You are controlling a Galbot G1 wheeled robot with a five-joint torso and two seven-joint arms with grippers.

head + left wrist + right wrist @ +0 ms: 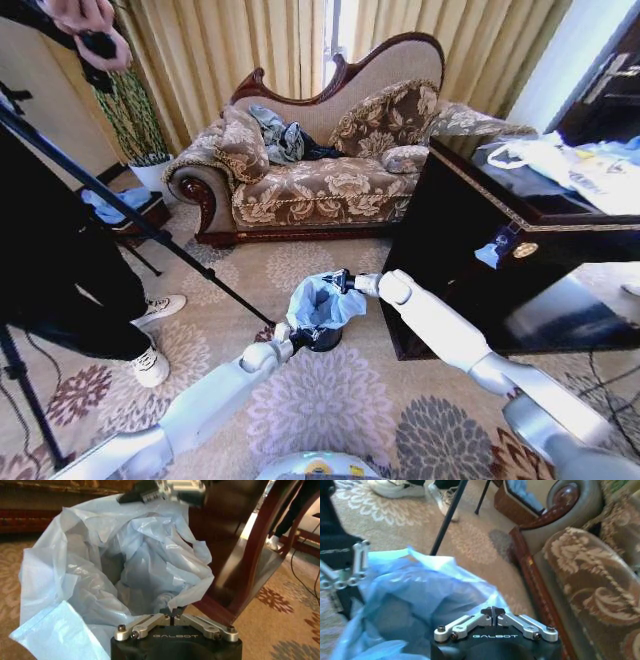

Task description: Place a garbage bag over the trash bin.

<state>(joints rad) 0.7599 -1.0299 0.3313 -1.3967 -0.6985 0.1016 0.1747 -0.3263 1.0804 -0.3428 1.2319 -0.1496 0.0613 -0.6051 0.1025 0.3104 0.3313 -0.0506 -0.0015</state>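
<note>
Patterned carpet point(330, 400) in beige with floral medallions covered the floor of the room. A brocade sofa point(320, 170) with a carved dark wood frame stood at the far side, clothing heaped on its seat. To the robot's right was a dark wooden bench point(480, 250) carrying white plastic bags point(570, 165) with papers. A black tripod leg point(150, 235) crossed the carpet on the robot's left.

Near the middle of the floor, between the sofa and the robot, stood the trash bin point(322, 340), small, black and upright, close beside the corner of the bench. Only its lower part was visible. The garbage bag point(325, 303), pale blue and crinkled, sat in and over the bin, its mouth bunched open and standing above the rim; loose folds hung down the outside on the near side. Whether the bag was fully drawn over the rim could not be determined.

The left gripper point(171, 619) was at the near edge of the bag, clenched on a pinch of the plastic. The right gripper point(492, 611) was at the far edge of the bag's mouth, fingers drawn together against the film; it appeared to be grasping the bag's rim.
</note>
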